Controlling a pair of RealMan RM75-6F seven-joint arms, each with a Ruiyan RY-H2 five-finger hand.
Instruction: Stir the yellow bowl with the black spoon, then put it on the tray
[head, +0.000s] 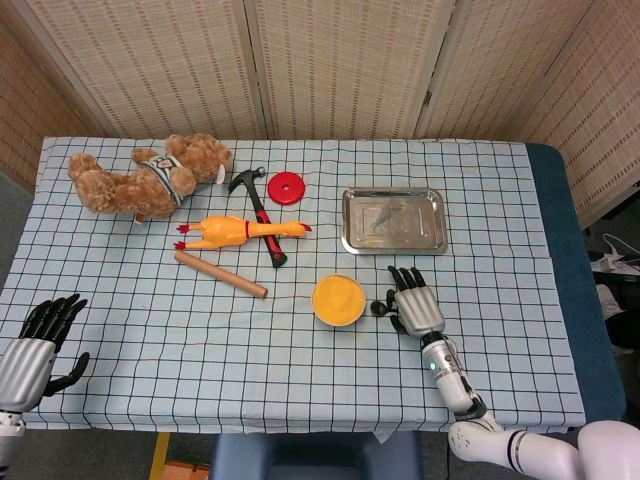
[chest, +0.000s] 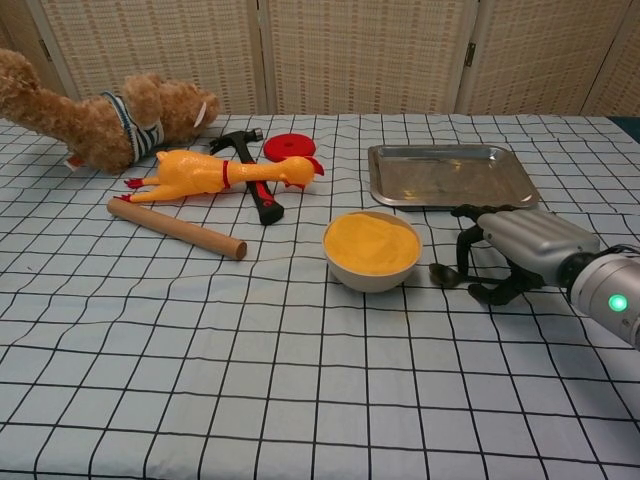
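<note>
The yellow bowl (head: 338, 300) (chest: 371, 250) stands right of the table's middle, full of yellow stuff. The black spoon (head: 379, 307) (chest: 441, 272) lies on the cloth just right of it, its bowl end toward the yellow bowl. My right hand (head: 417, 308) (chest: 515, 245) is palm-down over the spoon's handle, its fingers arched to the cloth on either side and hiding most of the handle. The spoon still lies flat. The empty steel tray (head: 393, 222) (chest: 450, 175) sits behind the hand. My left hand (head: 35, 345) hangs with spread fingers at the near left corner.
A teddy bear (head: 145, 178), a rubber chicken (head: 240, 230), a hammer (head: 262, 215), a red disc (head: 286, 187) and a wooden rod (head: 220, 273) lie on the far left half of the checked cloth.
</note>
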